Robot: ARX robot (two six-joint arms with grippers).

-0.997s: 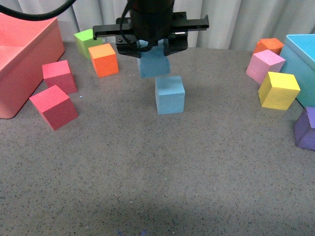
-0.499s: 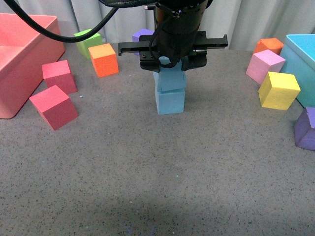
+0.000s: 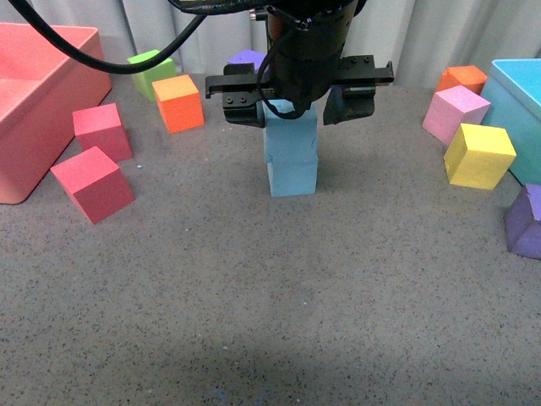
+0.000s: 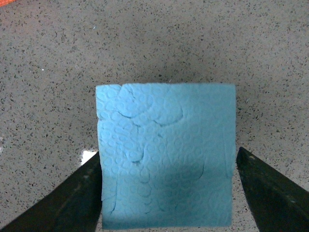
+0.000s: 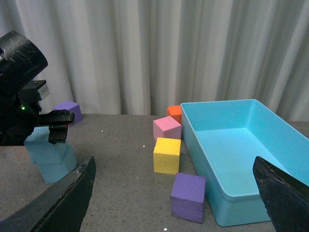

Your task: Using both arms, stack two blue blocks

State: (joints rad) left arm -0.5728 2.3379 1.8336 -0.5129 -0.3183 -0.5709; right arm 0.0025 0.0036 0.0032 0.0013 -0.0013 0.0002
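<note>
In the front view the left arm (image 3: 304, 42) comes down from the top centre of the frame over the two blue blocks. The upper blue block (image 3: 292, 135) sits on the lower blue block (image 3: 292, 176), which rests on the grey desk (image 3: 270, 296) just above the middle of the frame. The upper one is shifted slightly toward the left edge of the lower one.

The left arm's jaws are spread wider than the upper block, with one of the fingers (image 3: 241, 106) on each side of it and a gap showing, so they grip nothing. In the left wrist view the block's top face fills the centre, with dark fingers at the two lower corners.

The right arm's jaws are parted wide with nothing between them. Their fingers (image 5: 63, 203) show only in the lower corners of the right wrist view. That view has the stack at its left edge and a turquoise bin (image 5: 231, 145) at lower right.

Elsewhere in the front view:
- A pink bin (image 3: 51, 127) stands at the left edge.
- An orange cube (image 3: 178, 103) lies at upper left.
- A yellow cube (image 3: 478, 155) lies at right.
</note>
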